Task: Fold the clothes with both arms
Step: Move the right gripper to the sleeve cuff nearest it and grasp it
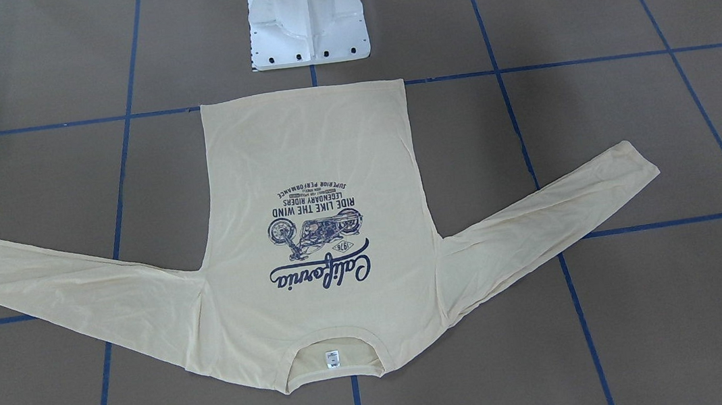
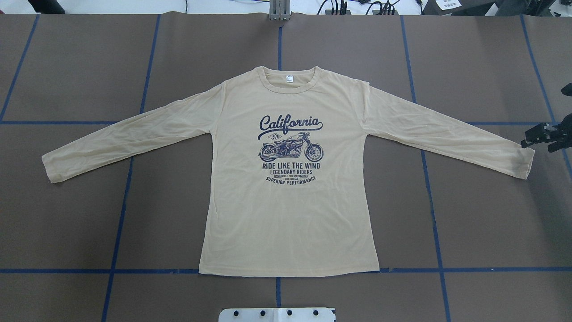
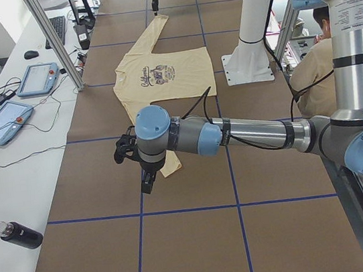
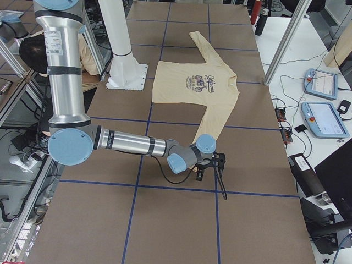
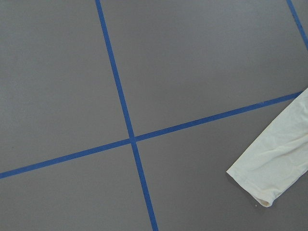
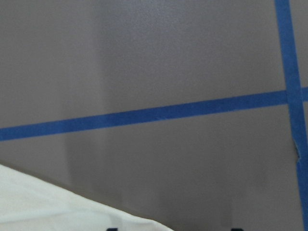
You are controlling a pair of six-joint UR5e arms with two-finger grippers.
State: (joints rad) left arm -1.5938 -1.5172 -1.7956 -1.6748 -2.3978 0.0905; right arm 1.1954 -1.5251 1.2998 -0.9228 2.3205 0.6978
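Fingers of the right gripper [image 2: 543, 137] read apart, those of the left gripper [image 3: 144, 180] I cannot tell; uneven pinches could drag the thin T-shirt [image 2: 286, 214] askew.

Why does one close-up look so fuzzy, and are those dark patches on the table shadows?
Right wrist view: out of focus, blue tape edges soft, faint dark bands on the table. Left wrist view: sharp, sleeve cuff creases clear. Overhead view: soft shadow darkens the table beside the right hand. Front-facing view: similar shadow at its left edge.
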